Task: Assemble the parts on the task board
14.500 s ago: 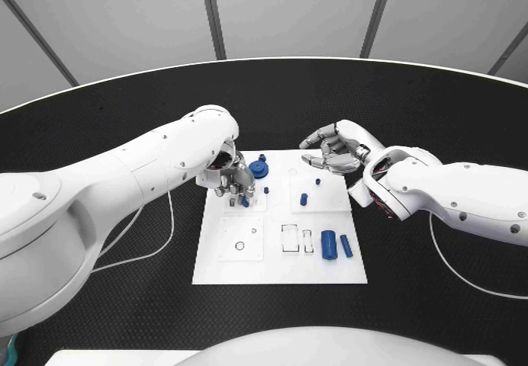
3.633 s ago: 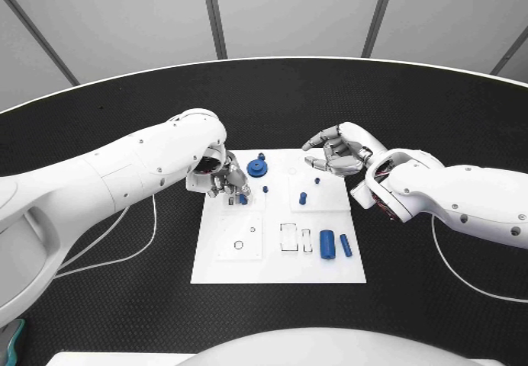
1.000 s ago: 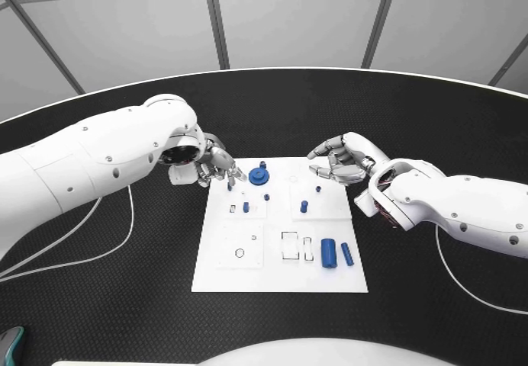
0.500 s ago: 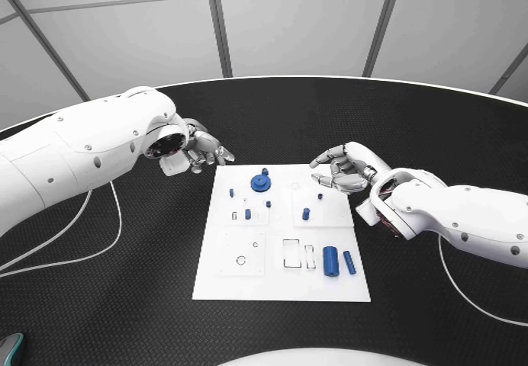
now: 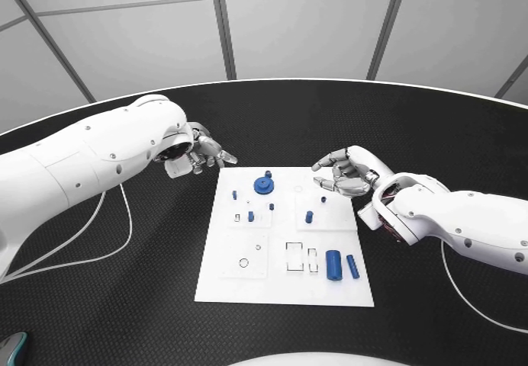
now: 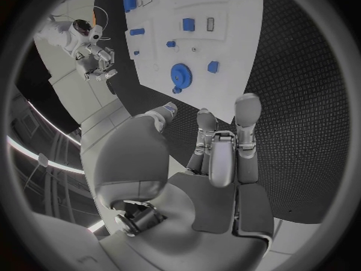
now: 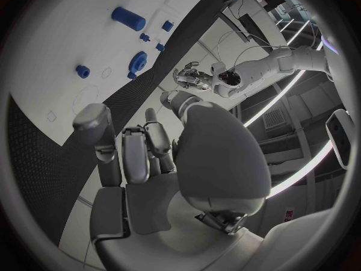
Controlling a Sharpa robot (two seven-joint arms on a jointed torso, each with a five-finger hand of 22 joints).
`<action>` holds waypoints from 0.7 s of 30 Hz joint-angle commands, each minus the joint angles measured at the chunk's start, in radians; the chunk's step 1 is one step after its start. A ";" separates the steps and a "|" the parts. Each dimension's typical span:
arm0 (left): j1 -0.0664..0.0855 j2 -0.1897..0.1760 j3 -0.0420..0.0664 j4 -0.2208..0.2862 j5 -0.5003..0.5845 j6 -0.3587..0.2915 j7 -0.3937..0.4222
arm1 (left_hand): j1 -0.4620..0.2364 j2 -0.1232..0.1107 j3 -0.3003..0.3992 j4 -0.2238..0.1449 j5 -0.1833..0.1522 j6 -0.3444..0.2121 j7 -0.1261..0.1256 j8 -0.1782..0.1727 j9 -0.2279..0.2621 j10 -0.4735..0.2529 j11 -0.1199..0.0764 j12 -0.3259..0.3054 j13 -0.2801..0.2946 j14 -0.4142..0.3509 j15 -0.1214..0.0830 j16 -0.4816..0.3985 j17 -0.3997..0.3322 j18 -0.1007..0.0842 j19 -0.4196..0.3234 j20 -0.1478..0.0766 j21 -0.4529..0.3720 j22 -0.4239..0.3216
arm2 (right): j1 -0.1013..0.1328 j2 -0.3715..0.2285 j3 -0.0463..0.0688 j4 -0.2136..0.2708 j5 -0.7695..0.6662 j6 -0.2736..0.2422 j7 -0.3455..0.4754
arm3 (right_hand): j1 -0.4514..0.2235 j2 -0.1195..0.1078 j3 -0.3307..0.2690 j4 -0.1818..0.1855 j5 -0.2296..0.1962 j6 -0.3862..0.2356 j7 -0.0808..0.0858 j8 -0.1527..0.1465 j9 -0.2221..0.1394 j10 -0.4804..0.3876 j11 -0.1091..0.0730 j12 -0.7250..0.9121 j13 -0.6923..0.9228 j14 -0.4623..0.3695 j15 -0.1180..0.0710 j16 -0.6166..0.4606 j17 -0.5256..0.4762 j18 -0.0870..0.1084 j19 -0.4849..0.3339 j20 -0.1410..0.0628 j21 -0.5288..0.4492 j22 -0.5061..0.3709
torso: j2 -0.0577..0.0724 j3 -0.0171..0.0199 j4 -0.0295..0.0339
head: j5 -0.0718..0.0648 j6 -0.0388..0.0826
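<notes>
The two loose blue cylinders [image 5: 341, 265] lie side by side at the near right corner of the task board [image 5: 284, 290], long axes running away from the robot. The right hand [image 5: 343, 174], fingers curled and holding nothing, hovers at the board's far right edge, nearer them than the empty, spread-fingered left hand [image 5: 201, 157] off the far left corner.

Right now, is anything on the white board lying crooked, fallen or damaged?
Nothing stands out. The task board lies flat on the table, nearly square to it. The blue gear sits at its far end, and two blue cylinders lie side by side near its right edge. Both hands are off the board and hold nothing.
</notes>
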 commanded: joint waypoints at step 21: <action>-0.079 0.065 -0.001 -0.084 -0.067 0.025 0.034 | 0.016 0.032 -0.031 0.002 0.002 0.001 0.002 -0.006 -0.007 0.003 -0.001 0.013 0.016 0.059 0.005 -0.004 0.106 0.006 0.008 0.007 0.008 0.015 | 0.000 0.002 0.000 0.011 0.000 -0.010 0.009 | -0.011 0.000 0.008 0.001 0.007 0.001 0.002 0.003 -0.002 -0.008 0.002 -0.007 -0.002 0.041 -0.006 -0.005 0.000 0.016 -0.006 0.003 -0.005 -0.001 | 0.014 -0.0058 -0.0044 | 0.020 0.019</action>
